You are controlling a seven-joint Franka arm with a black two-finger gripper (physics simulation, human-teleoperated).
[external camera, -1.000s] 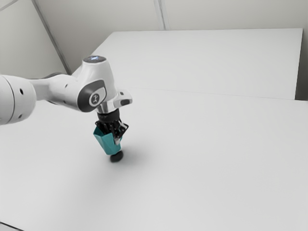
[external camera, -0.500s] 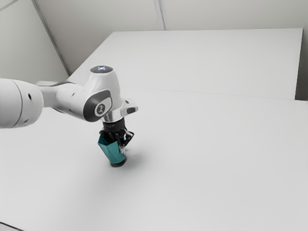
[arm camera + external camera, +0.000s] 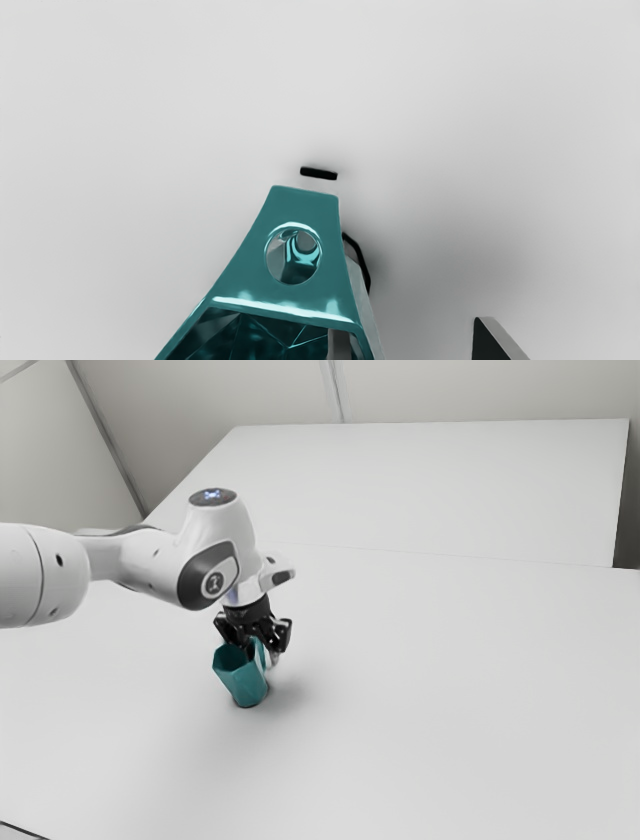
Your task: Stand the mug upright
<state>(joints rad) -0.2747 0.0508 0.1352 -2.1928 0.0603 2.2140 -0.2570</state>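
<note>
Two fingers (image 3: 271, 644) are standing well apart, gripping nothing, one dipping inside the glossy, faceted teal mug (image 3: 243, 685) left of centre in the exterior view; beyond, a smooth whitish worktop (image 3: 430, 670) is spreading.

Ext. view: bright, approx. even lt. on white table (image 3: 430, 670); soft shadow by mug (image 3: 243, 682), toward ext. view's right. Upper shell of my arm (image 3: 208, 540) bright, underside shaded grey. Wrist view: diffuse grey shadow, soft edges, beside mug; hard white glare along rim (image 3: 285, 308), addl. highlights round opening (image 3: 293, 225); mug int. dark w/ reflections.
</note>
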